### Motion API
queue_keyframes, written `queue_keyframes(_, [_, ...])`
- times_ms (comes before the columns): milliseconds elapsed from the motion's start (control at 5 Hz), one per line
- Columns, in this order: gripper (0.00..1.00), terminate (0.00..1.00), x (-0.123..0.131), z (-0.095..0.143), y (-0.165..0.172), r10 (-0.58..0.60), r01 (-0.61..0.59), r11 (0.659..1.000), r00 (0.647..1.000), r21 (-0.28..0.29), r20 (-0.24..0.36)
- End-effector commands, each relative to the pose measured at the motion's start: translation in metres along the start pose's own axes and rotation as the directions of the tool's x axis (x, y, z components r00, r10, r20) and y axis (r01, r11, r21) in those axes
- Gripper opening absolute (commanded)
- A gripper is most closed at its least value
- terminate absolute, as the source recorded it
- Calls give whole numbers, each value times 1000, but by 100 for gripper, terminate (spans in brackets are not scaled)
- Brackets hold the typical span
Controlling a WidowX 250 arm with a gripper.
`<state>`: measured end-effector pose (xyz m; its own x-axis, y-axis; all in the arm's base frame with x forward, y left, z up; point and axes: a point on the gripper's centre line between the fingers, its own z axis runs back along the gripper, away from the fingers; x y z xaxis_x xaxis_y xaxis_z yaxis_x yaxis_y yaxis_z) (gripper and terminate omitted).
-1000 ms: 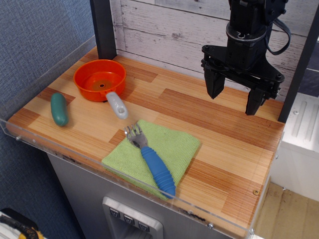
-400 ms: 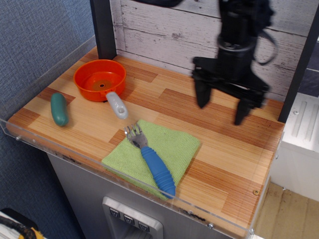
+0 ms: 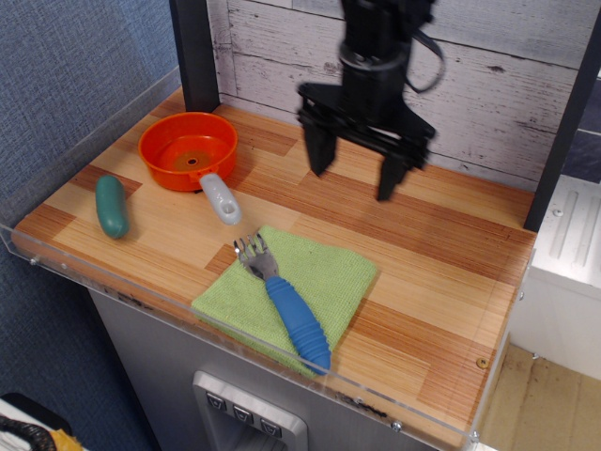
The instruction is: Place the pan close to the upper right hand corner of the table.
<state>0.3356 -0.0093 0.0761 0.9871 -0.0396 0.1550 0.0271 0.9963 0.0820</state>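
Observation:
The orange pan (image 3: pixel 187 148) sits on the table (image 3: pixel 441 244) near its far left corner, with its light-grey handle (image 3: pixel 221 198) pointing toward the front right. My gripper (image 3: pixel 352 172) hangs above the back middle of the table, to the right of the pan and apart from it. Its two black fingers are spread wide and hold nothing.
A green cloth (image 3: pixel 286 289) lies near the front edge with a blue-handled fork (image 3: pixel 286 308) on it. A teal pickle-shaped toy (image 3: pixel 112 206) lies at the left. A black post (image 3: pixel 195 52) stands behind the pan. A clear acrylic rim (image 3: pixel 235 352) edges the table.
My gripper has moved left from above the back right of the table to above the back middle, closer to the pan, staying open. Nothing else moved.

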Motion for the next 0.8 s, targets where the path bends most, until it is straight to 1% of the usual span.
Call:
queue_keyframes(0, [100,0,8,14,61,116,-120,991,990,60,75])
queue_keyframes(200, [100,0,6,7,87,173,-178,981,983,73,69])
queue_keyframes(400, [100,0,6,-4,105,212,-216,974,975,68,65])
queue_keyframes(600, [100,0,6,-14,114,207,-210,975,977,71,46])
